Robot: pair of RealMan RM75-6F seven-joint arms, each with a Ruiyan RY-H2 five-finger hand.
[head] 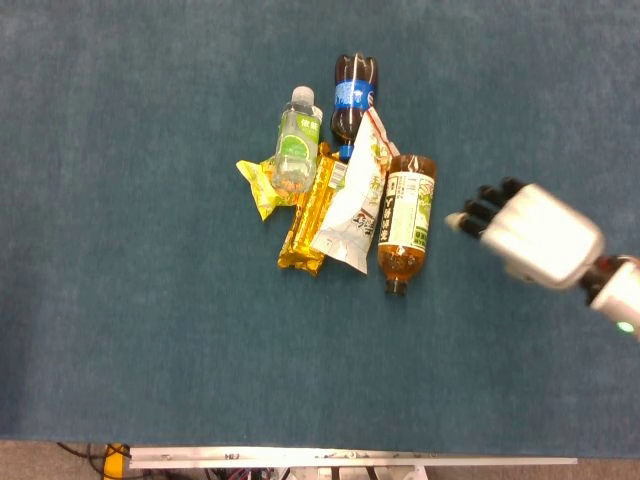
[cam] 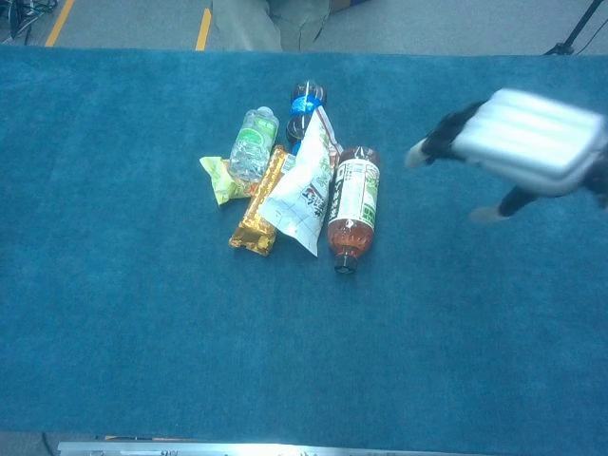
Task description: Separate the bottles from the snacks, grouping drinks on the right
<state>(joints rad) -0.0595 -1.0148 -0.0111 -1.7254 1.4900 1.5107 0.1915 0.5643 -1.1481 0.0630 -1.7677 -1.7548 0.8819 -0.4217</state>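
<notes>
right silver robot hand (head: 530,233) over the teal desk (head: 120,330), fingers spread wide, empty, near the amber tea bottle (head: 405,222), which touches the white snack bag (head: 352,208).

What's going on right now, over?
Right hand open, empty, right of the tea bottle. Left hand out of view. All bottles lie in the pile; white snack bag leans on the tea bottle.
</notes>
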